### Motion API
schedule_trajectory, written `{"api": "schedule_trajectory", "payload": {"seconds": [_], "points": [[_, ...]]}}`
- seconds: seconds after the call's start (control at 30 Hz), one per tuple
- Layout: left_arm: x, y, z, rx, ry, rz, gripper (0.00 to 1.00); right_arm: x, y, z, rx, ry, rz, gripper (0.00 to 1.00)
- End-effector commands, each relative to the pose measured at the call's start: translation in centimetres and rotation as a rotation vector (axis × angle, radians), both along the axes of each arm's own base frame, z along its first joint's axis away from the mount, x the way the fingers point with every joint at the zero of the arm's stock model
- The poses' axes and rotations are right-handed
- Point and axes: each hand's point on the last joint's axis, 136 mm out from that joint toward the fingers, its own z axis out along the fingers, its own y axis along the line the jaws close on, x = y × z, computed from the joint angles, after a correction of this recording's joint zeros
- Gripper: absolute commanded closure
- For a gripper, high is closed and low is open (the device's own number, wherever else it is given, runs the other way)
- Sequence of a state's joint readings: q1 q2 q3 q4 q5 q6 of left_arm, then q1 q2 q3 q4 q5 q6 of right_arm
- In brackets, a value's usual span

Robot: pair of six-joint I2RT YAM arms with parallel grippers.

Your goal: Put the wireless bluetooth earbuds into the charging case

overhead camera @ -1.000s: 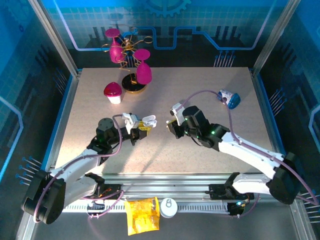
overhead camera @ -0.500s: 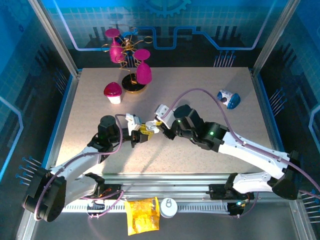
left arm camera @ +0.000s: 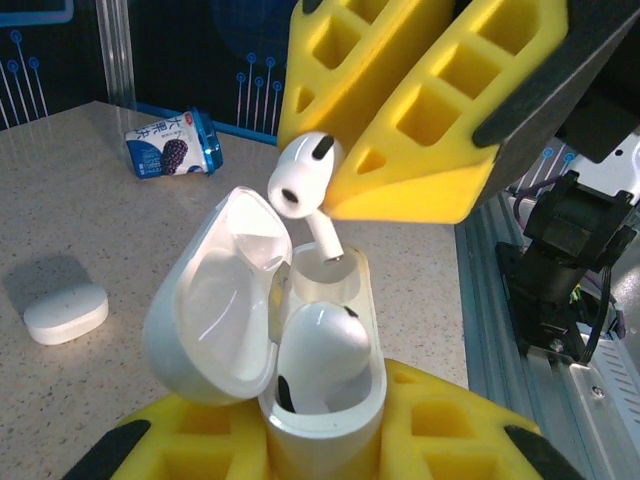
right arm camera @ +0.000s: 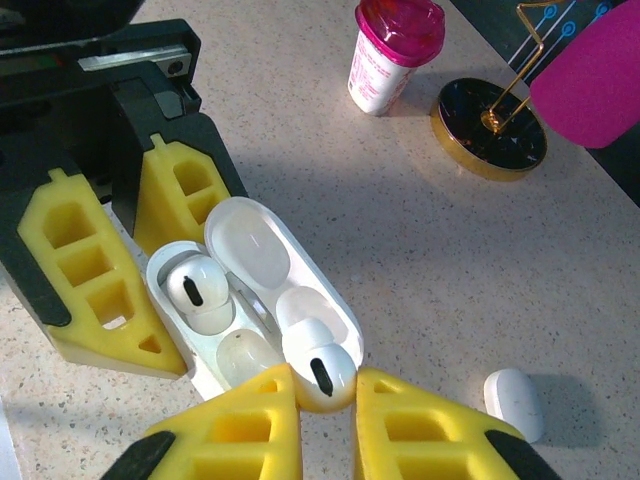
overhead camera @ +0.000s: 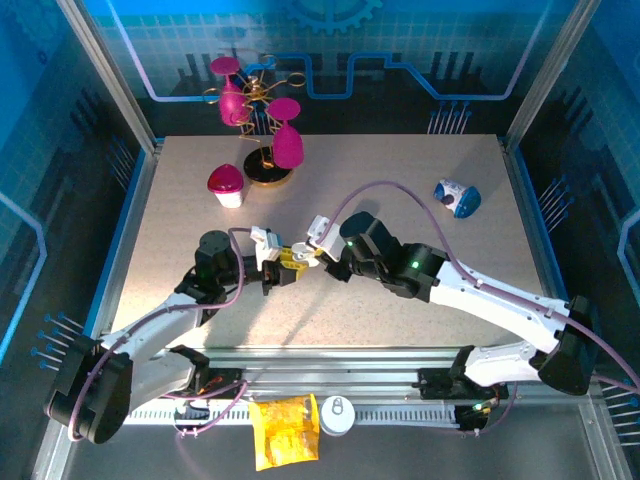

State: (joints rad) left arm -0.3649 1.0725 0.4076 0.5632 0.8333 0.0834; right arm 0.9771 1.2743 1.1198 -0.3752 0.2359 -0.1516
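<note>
The white charging case (left arm camera: 322, 438) stands open, lid (left arm camera: 212, 300) swung left, with my left gripper (left arm camera: 320, 455) shut on its base. One glossy white earbud (left arm camera: 322, 345) sits in the near slot. My right gripper (right arm camera: 325, 402) is shut on a second earbud (right arm camera: 320, 372), held just above the case. In the left wrist view this earbud (left arm camera: 298, 178) has its stem tip at the mouth of the far, empty slot (left arm camera: 325, 272). In the top view the two grippers (overhead camera: 285, 262) (overhead camera: 318, 246) meet at mid table.
A closed white case (right arm camera: 515, 402) (left arm camera: 65, 312) lies on the table beside the grippers. A pink-lidded cup (overhead camera: 226, 185) and a gold stand with pink ornaments (overhead camera: 268, 150) stand at the back left. A blue-and-white bottle (overhead camera: 457, 196) lies at the back right.
My right arm has moved a little to the left, bringing its earbud up to the open case in my left gripper. The left arm has shifted only slightly.
</note>
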Motion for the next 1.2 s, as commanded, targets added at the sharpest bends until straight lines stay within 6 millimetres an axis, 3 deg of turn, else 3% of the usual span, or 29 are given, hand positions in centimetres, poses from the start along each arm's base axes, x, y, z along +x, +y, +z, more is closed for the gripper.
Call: {"api": "schedule_trajectory", "payload": {"seconds": [0.0,0.43,0.67,0.97,1.17], "points": [[-0.5,-0.5,2.3,-0.042,-0.057,-0.047,0.87,-0.2,0.2,-0.5,-0.039,-0.011,0.015,0.85],[-0.4,-0.5,2.5,-0.046,-0.055,-0.046,0.87,-1.7,0.4,-1.0,-0.132,-0.022,0.1,0.84],[-0.5,-0.6,2.6,-0.05,-0.054,-0.054,0.87,-2.0,0.5,-1.3,-0.175,-0.021,0.123,0.75],[-0.4,-0.6,2.3,-0.044,-0.051,-0.051,0.87,-2.5,0.4,1.4,-0.078,-0.044,0.128,0.65],[-0.4,-0.7,2.2,-0.041,-0.066,-0.057,0.88,-2.9,-0.4,4.9,0.144,0.004,0.114,0.43]]}}
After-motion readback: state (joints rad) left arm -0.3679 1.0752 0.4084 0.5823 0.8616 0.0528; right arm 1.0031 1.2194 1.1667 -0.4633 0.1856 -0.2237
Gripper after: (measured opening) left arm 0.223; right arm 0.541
